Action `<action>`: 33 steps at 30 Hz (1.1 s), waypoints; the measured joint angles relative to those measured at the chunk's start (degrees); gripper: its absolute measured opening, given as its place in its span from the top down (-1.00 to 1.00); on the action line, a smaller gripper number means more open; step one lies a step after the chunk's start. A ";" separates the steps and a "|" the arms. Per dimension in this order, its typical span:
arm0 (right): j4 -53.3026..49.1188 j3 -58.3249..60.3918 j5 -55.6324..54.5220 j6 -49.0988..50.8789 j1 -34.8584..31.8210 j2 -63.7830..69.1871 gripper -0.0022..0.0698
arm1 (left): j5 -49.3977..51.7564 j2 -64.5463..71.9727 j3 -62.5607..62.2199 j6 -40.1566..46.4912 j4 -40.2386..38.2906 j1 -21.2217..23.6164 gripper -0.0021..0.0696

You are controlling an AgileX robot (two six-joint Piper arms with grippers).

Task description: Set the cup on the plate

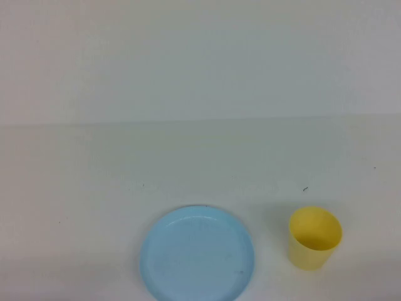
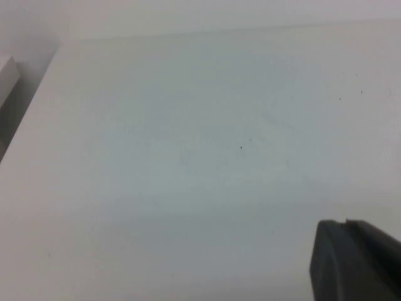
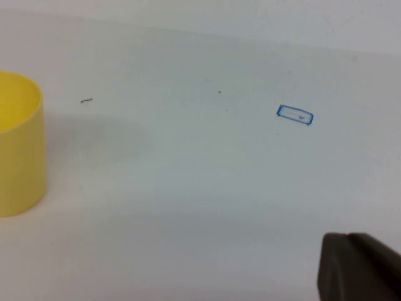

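A small yellow cup (image 1: 314, 237) stands upright on the white table near the front right. To its left lies the round light blue plate (image 1: 197, 254), apart from the cup and with nothing on it. Neither arm shows in the high view. In the left wrist view my left gripper (image 2: 346, 223) is shut, its dark tip above bare table. My right gripper (image 3: 348, 237) is shut too, with nothing held. The cup (image 3: 19, 144) stands some way off from it in the right wrist view.
A small blue-outlined rectangle (image 3: 294, 115) is marked on the table beyond the right gripper. The table's side edge (image 2: 28, 119) shows in the left wrist view, with a pale box (image 2: 7, 74) past it.
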 joint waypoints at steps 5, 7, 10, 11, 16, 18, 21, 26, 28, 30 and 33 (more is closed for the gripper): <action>0.00 0.00 0.00 0.00 0.00 0.00 0.94 | 0.00 0.00 0.00 0.00 0.00 0.00 0.94; 0.00 0.00 0.00 0.00 0.00 0.00 0.94 | 0.00 0.00 0.00 0.00 0.00 0.00 0.94; 0.00 0.00 0.00 0.00 0.00 0.00 0.94 | 0.00 0.00 0.00 0.00 0.00 0.00 0.94; 0.00 0.00 0.00 0.00 0.00 0.00 0.94 | 0.00 0.00 0.00 0.00 0.00 0.00 0.94; 0.00 0.00 0.00 0.00 0.00 0.00 0.94 | 0.00 0.00 0.00 1.10 0.62 0.00 0.94; 0.00 0.00 0.00 0.00 0.00 0.00 0.94 | 0.00 0.00 0.00 2.37 1.87 0.00 0.94; 0.00 0.00 0.00 0.00 0.00 0.00 0.94 | -0.27 0.00 0.00 3.63 3.48 0.00 0.94; 0.65 0.00 -0.43 0.00 0.00 -0.05 0.94 | -1.58 0.00 0.00 3.53 3.16 0.00 0.94; 2.08 0.00 -1.50 0.00 0.00 -0.05 0.94 | -2.55 0.00 0.00 3.23 3.16 0.00 0.94; 3.73 0.00 -2.80 0.00 0.00 -0.05 0.94 | -4.03 0.00 0.00 2.85 3.16 0.00 0.94; 5.03 0.00 -3.67 0.00 0.00 -0.05 0.94 | -8.58 0.00 0.00 2.58 2.34 0.00 0.94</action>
